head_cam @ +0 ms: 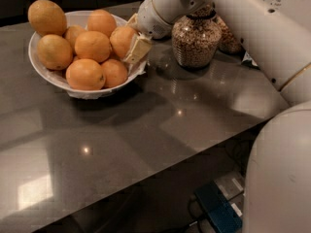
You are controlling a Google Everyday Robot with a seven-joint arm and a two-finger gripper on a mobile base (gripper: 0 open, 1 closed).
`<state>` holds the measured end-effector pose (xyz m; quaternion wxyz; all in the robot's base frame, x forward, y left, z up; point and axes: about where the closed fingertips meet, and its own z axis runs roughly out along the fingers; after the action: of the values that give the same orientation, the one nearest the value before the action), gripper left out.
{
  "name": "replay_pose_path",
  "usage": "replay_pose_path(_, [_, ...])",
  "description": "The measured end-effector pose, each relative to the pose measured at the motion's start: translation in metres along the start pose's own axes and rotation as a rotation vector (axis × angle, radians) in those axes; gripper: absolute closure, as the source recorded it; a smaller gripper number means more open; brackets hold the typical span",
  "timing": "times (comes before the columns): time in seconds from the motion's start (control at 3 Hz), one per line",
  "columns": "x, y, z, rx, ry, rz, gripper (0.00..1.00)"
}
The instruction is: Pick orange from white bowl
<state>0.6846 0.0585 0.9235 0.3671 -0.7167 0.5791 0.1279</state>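
Observation:
The white bowl (53, 76) stands at the table's back left and is piled with several fruits. Deep-orange ones lie at the front and middle; paler, slightly oval ones (47, 17) lie at the left. My gripper (134, 34) reaches in over the bowl's right rim. Its pale near finger (137, 49) and far finger (132, 19) sit on either side of the rightmost orange (121, 40) and press against it. That orange still rests among the others.
A glass jar of cereal (196, 40) stands just right of the gripper, with a second jar (227, 39) behind it. My white arm (252, 28) crosses above them. The dark table's front edge (194, 149) runs diagonally; a blue box (218, 208) lies on the floor.

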Motion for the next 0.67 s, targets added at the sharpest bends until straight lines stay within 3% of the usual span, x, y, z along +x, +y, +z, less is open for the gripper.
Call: replay_pose_path(0.67, [-0.021, -0.008, -0.065, 0.100, -0.073, -0.040, 1.00])
